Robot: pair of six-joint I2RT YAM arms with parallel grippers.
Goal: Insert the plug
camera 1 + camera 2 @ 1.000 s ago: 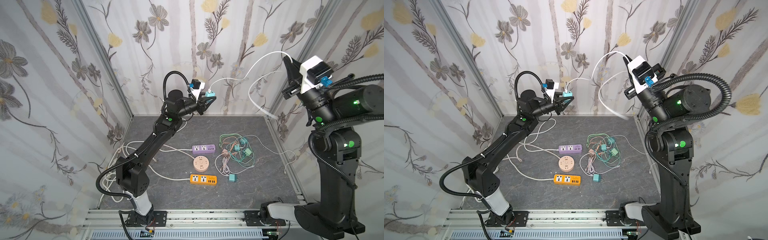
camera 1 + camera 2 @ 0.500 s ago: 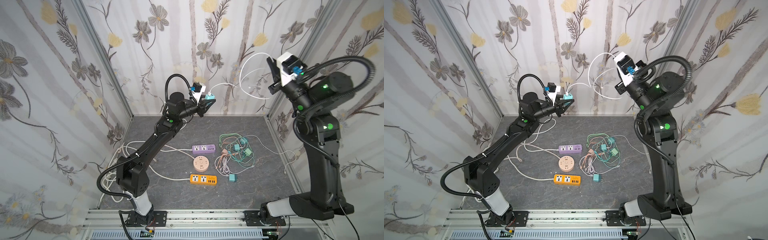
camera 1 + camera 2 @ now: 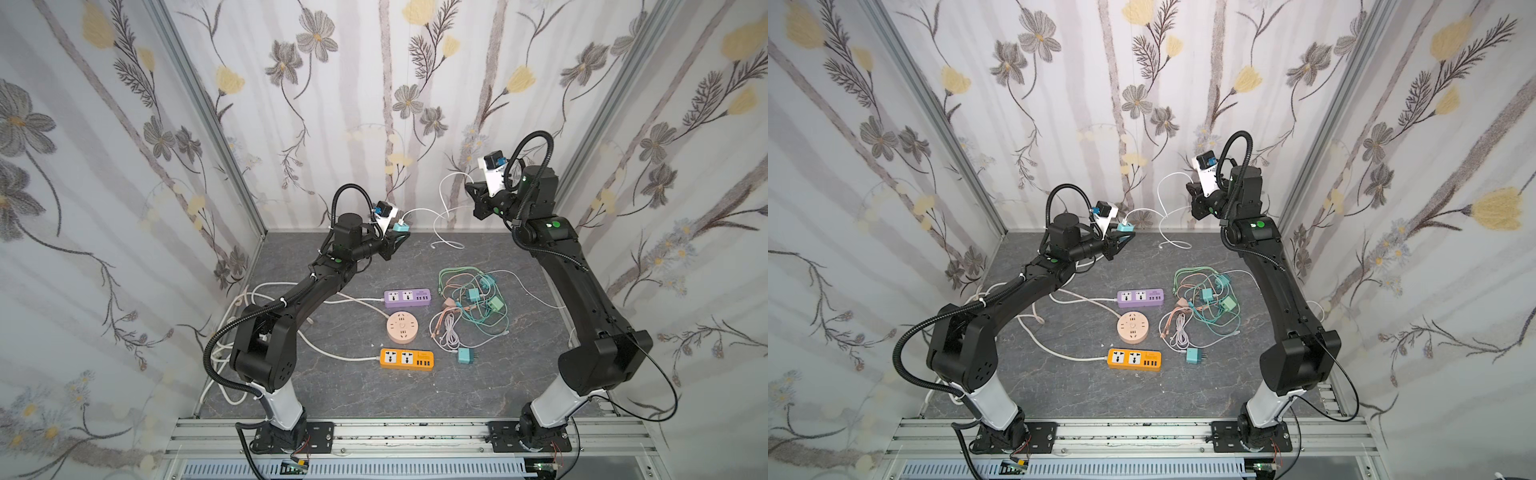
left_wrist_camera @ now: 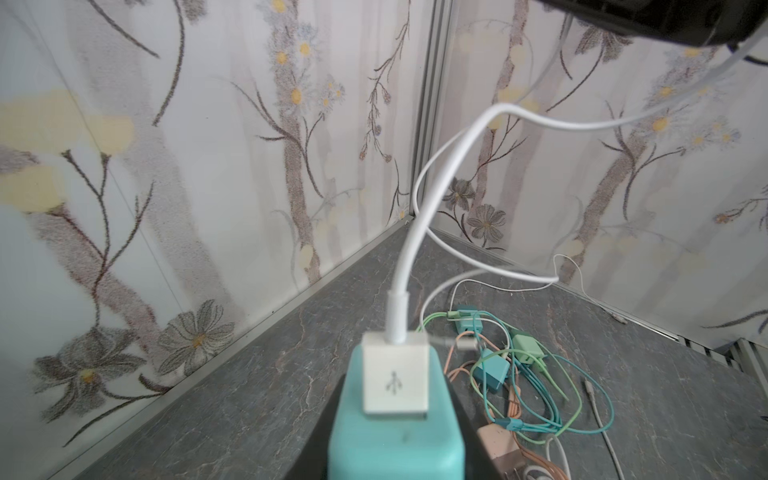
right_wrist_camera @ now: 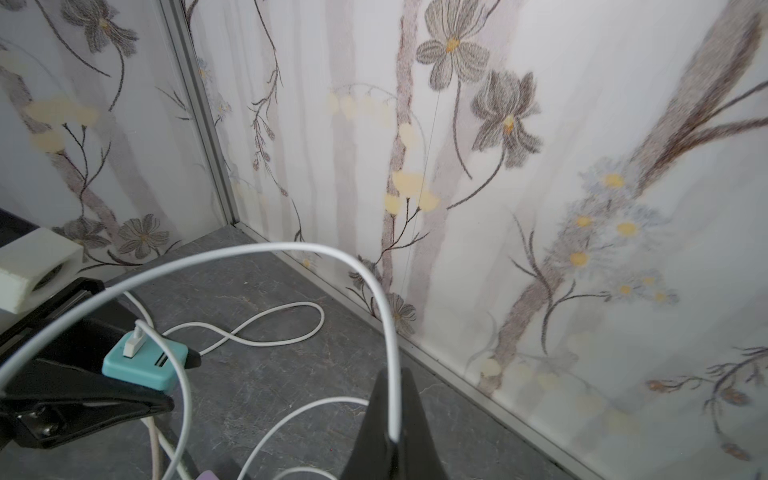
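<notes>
Evidently the white USB plug (image 4: 395, 382) is a small, light, rigid shell on a thin, limp white cable (image 5: 332, 253), so I judge that pushing on the cord would only buckle it. The sound place to hold it is the hard shell itself, or the stiff collar just behind it. The teal adapter (image 5: 143, 365) that receives it is a smooth, hard plastic block, light enough to twist in a loose pinch. It is best clamped across its 2 flat sides, with the port face left clear. That is how the left gripper (image 3: 401, 237) has it: the jaws are part-way open, closed on the adapter's body and holding it in the air near the back wall, above the far edge of the grey table (image 3: 353, 395). The plug stands in 1 port of the adapter with a second slot free beside it. How deep it sits cannot be told. The right gripper (image 5: 394, 432) is closed tight on the white cable some way back from the plug, and the cord arcs loosely between the 2 arms before hanging down clear of the table. Well apart from both grippers, a purple power strip (image 3: 406, 298), a round pink socket (image 3: 401, 328) and an orange power strip (image 3: 406, 358) lie on the table beside a tangle of coloured cables (image 3: 473, 299).
</notes>
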